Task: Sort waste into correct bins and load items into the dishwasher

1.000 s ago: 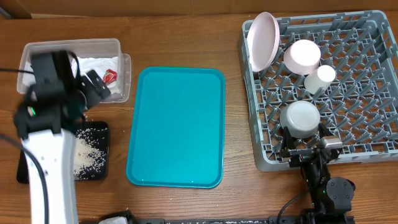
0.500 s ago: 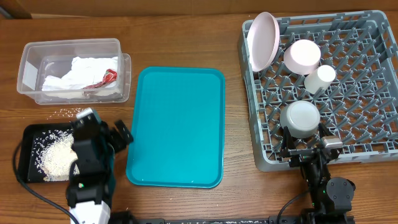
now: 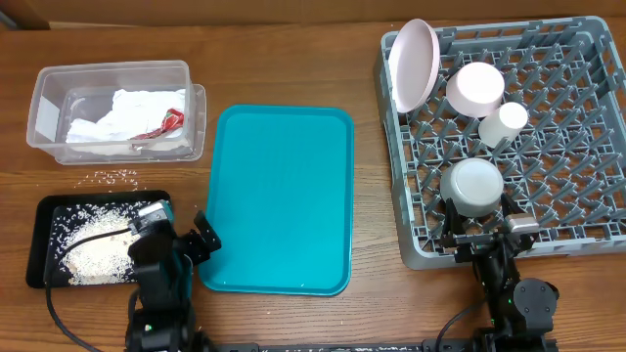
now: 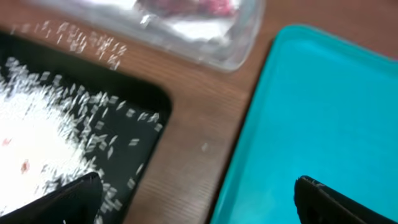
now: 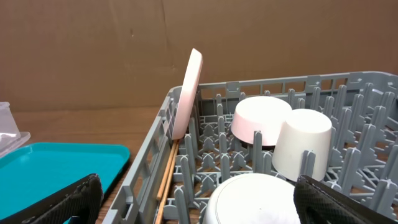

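Currently the left gripper [image 3: 179, 231] sits low at the near edge of the tabletop [image 3: 293, 59], jaws spread fully w/ nothing between them. One finger is over the right edge of the shallow black rectangular tray [image 3: 44, 256], the other by the edge of the flat teal tray [image 3: 279, 186]. The black tray holds a heap of whitish rice-like crumbs [image 3: 98, 256]. A few stray crumbs [image 3: 112, 177] lie on the wood just beyond it.

Further back on the left is the clear rectangular plastic tub [image 3: 39, 108], resting on its lid. It holds crumpled white paper napkins [image 3: 117, 112] and a small red scrap [image 3: 166, 121].

On the right is the large square grey plastic dish rack [image 3: 577, 147], already loaded:
- the large pale pink plate [image 3: 413, 66] stands on edge in the far-left corner
- the small pale pink bowl [image 3: 475, 88] is beside the plate
- the small white cup [image 3: 503, 125] is just next to the bowl
- the round white bowl [image 3: 472, 186] is toward the near edge

The right gripper [image 3: 484, 228] is at the rack's near edge, just by the white bowl — jaws wide apart, gripping nothing.
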Robot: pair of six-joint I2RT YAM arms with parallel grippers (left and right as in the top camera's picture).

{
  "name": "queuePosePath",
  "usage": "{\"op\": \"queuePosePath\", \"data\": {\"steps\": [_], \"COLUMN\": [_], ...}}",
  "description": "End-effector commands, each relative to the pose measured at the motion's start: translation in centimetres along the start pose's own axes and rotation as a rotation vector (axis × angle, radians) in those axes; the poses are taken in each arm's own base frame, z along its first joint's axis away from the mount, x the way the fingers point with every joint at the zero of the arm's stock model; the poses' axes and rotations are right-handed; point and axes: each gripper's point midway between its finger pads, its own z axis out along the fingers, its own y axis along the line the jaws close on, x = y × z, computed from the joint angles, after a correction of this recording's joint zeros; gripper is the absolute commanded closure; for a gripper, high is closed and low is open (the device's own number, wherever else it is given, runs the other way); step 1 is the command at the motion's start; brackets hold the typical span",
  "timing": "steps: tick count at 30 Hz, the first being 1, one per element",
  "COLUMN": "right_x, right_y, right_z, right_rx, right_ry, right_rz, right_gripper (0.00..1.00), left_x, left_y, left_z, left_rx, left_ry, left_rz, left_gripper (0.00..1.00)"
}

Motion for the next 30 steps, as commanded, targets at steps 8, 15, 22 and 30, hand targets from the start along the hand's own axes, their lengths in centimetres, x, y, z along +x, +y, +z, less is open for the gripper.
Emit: {"op": "queuePosePath", "data": {"steps": [8, 15, 22, 30], "right_x": [0.2, 0.2, 0.2, 0.2], "right_y": [-0.3, -0.3, -0.3, -0.3], "right_z": [0.0, 0.0, 0.0, 0.0], "right_rx": [0.014, 0.014, 0.014, 0.014], "right_ry": [-0.002, -0.002, -0.002, -0.002], "right_rz": [0.0, 0.0, 0.0, 0.0], "right_gripper": [0.0, 0.0, 0.0, 0.0], "left_x": [0.5, -0.4, -1.0, -3.6], "left_y": [-2.1, -3.6, -5.6, -7.0], "left_z": [-0.4, -1.3, -2.4, -5.1], "left_rx": [0.166, 0.198, 0.269, 0.348], "left_ry": [-0.188, -0.251, -0.313, -0.474], "left_rz": [0.07, 0.136, 0.239, 0.275], "left_gripper": [0.0, 0.0, 0.0, 0.0]}}
